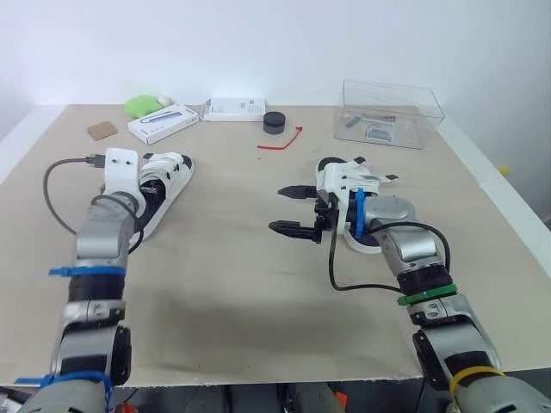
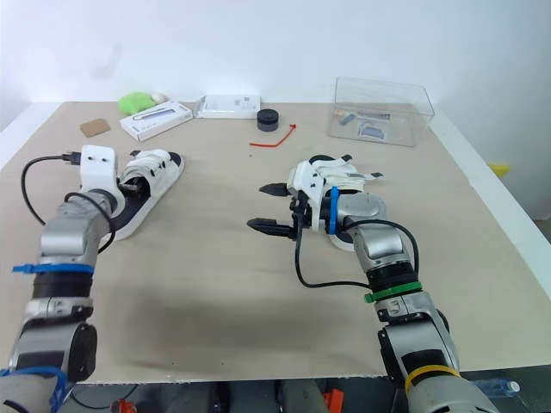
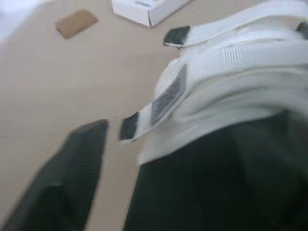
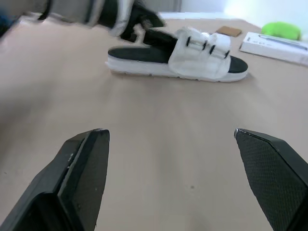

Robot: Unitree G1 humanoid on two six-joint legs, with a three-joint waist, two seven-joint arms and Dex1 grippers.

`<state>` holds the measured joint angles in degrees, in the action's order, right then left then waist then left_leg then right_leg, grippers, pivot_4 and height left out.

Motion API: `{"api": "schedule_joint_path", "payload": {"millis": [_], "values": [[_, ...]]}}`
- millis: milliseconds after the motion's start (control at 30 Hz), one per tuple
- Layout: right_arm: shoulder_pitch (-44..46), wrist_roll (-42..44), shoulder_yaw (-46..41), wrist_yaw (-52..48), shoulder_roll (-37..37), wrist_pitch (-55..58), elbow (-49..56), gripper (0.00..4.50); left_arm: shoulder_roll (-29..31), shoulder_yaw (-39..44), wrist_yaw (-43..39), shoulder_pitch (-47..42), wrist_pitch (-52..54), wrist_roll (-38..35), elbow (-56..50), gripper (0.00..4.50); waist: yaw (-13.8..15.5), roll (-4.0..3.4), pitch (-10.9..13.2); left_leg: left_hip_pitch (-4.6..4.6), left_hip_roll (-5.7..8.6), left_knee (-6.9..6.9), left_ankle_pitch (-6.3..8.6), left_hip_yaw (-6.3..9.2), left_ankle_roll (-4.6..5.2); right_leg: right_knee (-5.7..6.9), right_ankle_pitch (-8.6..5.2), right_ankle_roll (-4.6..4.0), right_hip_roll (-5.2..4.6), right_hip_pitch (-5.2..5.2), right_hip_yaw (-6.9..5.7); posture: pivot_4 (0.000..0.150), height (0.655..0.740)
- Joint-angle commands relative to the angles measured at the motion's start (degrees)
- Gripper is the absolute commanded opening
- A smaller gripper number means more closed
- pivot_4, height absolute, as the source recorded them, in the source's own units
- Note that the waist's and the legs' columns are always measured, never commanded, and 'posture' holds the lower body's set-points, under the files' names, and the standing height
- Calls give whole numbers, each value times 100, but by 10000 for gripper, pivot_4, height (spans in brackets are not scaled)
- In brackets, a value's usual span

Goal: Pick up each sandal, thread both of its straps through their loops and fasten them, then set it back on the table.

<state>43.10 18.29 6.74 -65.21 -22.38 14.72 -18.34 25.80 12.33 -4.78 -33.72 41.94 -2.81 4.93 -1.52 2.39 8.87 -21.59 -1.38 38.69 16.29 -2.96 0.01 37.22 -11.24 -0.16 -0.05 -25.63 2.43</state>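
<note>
Two white-strapped sandals with black footbeds lie on the tan table (image 1: 224, 284). The left sandal (image 1: 168, 185) points away from me; my left gripper (image 4: 143, 26) hangs right over its near end, open, with one finger (image 3: 72, 173) beside the sandal's white straps (image 3: 231, 72). A loose strap tip (image 3: 129, 126) pokes out next to that finger. The right sandal (image 1: 349, 182) lies partly under my right wrist, its straps sticking out loose. My right gripper (image 1: 293, 210) stands open just left of it, nothing between its fingers.
At the back stand a clear plastic box (image 1: 389, 112), a black round puck (image 1: 274, 122), a red string (image 1: 282, 142), two white boxes (image 1: 164, 122) (image 1: 232, 108), a green object (image 1: 142, 105) and a brown card (image 1: 102, 130). Cables trail from both wrists.
</note>
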Motion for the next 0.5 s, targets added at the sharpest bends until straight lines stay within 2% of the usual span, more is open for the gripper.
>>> {"api": "schedule_joint_path", "payload": {"millis": [33,133,267,400,500], "values": [[93,334,-271,34,-15,311,330,45000,198,277,-100,533,328,-66,-1310,43635,12,1,0,0,0,-1,0,1,0,0,0,0,-2,0,-2,1500,7400],[86,339,-267,-5,-38,303,359,45000,233,506,-254,916,341,-231,-1950,43635,18,1,0,0,1,0,-4,3,-5,3,0,0,-2,0,-5,1500,7400],[-84,138,-171,-402,-319,-379,406,45000,179,708,-1279,1639,-425,-1105,-3041,43635,25,1,0,8,1,0,-6,3,-8,0,1,-1,-1,8,-7,1500,7400],[-824,191,-417,-601,-764,-892,764,45000,537,440,-2254,2673,-768,-1420,-3578,43635,34,1,-3,13,2,-5,1,3,-1,-20,-2,2,-3,21,-9,1500,7400],[-1373,223,-582,-572,-995,-1085,1044,45000,598,455,-2793,3053,-890,-1907,-3663,43635,35,0,-2,18,5,-8,6,1,3,-21,-13,7,-5,24,-7,1500,7400]]}}
